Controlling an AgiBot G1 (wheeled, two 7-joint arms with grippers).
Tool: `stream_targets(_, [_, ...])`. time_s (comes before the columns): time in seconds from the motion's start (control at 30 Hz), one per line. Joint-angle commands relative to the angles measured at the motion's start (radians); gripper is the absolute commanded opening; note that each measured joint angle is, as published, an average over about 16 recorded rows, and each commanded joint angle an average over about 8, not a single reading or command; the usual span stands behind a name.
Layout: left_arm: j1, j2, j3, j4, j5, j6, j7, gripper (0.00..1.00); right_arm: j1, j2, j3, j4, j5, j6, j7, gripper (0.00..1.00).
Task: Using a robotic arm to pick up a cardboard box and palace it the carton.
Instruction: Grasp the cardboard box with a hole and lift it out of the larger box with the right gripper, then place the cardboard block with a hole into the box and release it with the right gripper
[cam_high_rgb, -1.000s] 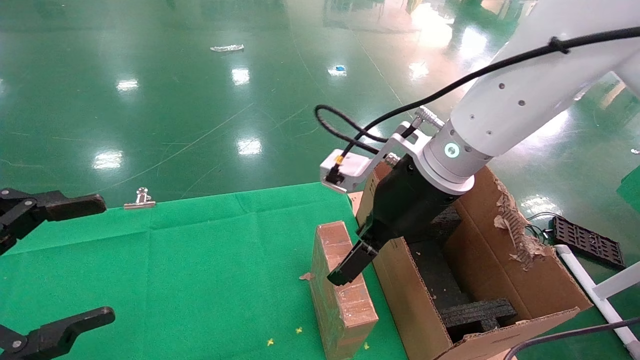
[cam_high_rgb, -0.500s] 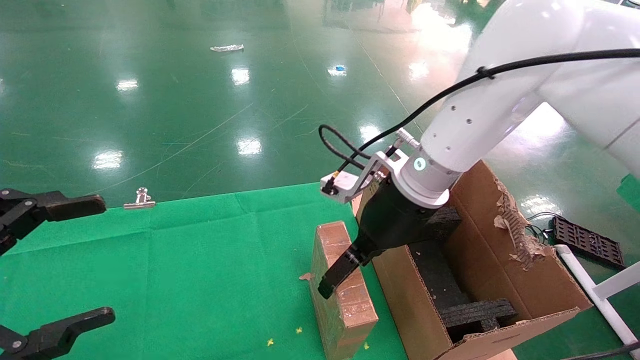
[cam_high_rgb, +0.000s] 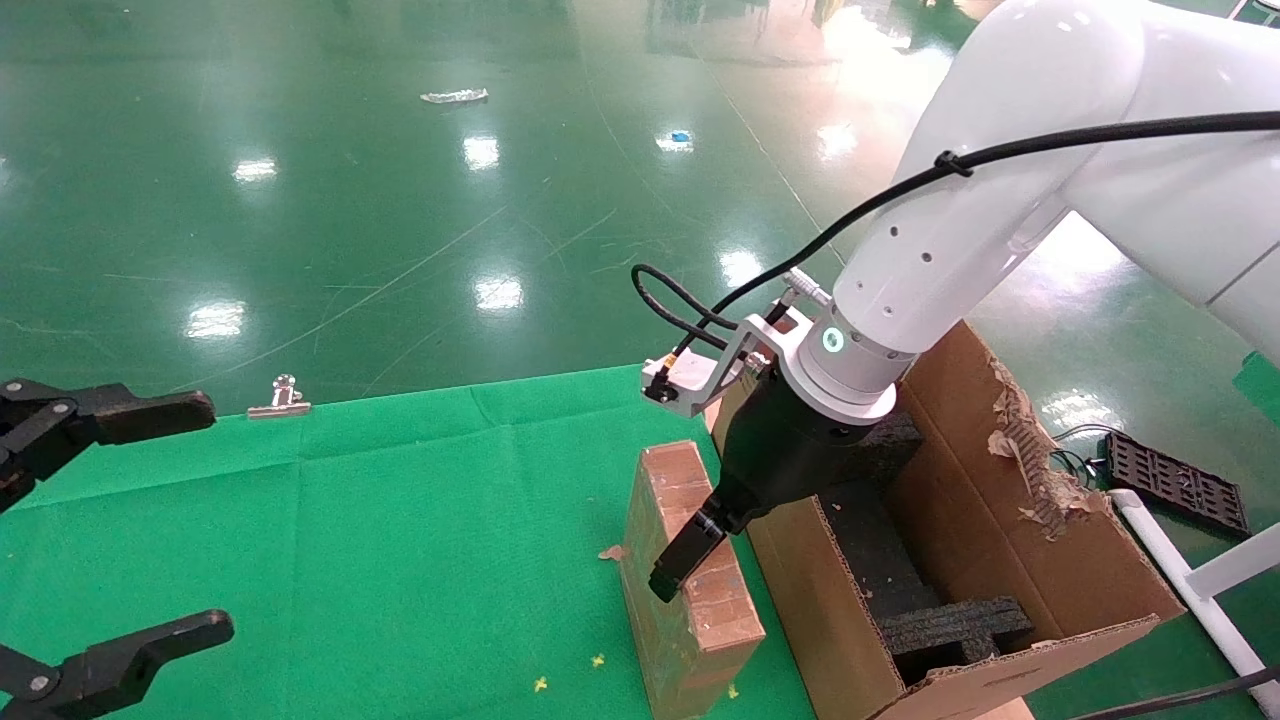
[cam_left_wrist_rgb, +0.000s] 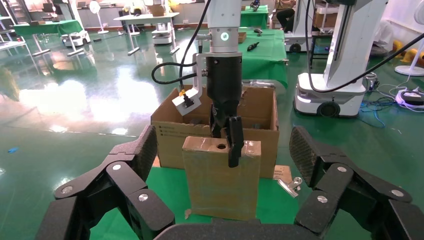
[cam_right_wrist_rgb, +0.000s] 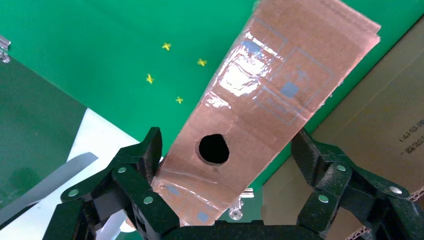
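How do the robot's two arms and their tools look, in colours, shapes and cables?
The right arm is a glossy white cylinder with a glowing green ring light at the wrist, a grey camera block on a bracket, and a black cable tied along it. Its right tool is black with jointed fingers. Of the left arm only the black left tool shows, with silver rivets.

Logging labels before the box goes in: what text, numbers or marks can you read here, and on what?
Carton: small black print on its outer wall, too small to read.
Cardboard box: no words; only faint square outlines under the tape.
Nothing else legible.
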Motion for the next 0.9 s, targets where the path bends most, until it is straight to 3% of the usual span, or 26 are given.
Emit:
stream_targets(0.03, [0.000,0.000,0.000,0.000,0.000,0.000,0.000,0.00,0.001,0.006,-0.002,0.011,-0.001,0.001,0.007,0.00])
stream_targets(0.63, [0.000,-0.001,0.001,0.000,-0.001,-0.001,0.001,0.00,0.003,0.054,-0.011,0.072,-0.018,0.021,0.038,0.00])
stream_targets(0.9, [0.000,-0.001,0.002,0.000,-0.001,-0.001,0.001,0.00,0.042,0.141,0.061,0.106,0.026,0.105,-0.055,0.00])
